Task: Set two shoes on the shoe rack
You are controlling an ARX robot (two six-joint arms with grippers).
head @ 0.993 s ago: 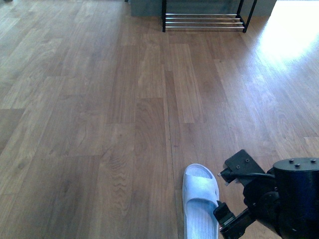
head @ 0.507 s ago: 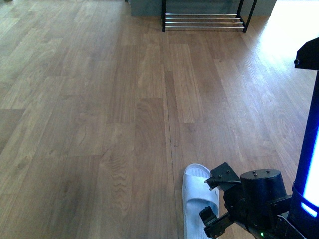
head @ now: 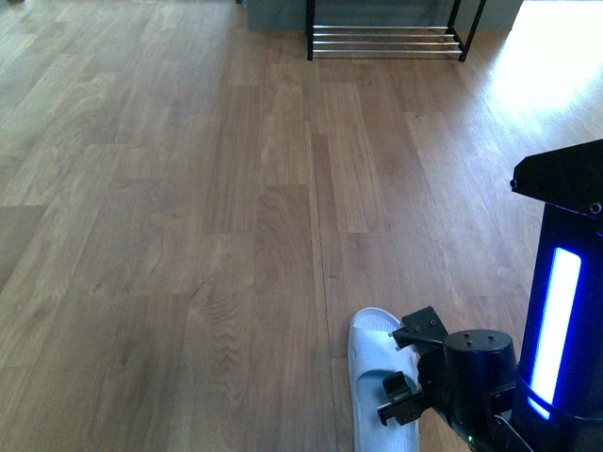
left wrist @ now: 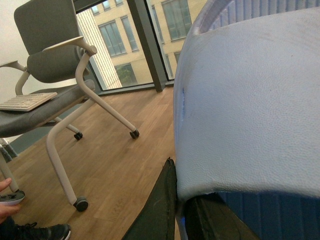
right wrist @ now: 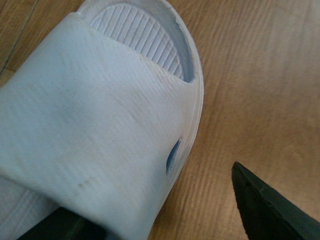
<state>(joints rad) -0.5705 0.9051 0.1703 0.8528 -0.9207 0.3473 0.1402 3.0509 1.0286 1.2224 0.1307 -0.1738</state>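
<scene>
Right arm [head: 476, 377] now over sandal [head: 375, 363]

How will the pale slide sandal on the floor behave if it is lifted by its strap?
The slide sandal looks like moulded foam, so it is probably light. Its wide strap may flex when pinched. It lies flat, so rolling seems unlikely, but it may slide on the smooth floor.

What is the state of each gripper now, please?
Left gripper: apparently shut on a sandal strap.
Right gripper: open, fingers either side of the floor sandal strap.
</scene>
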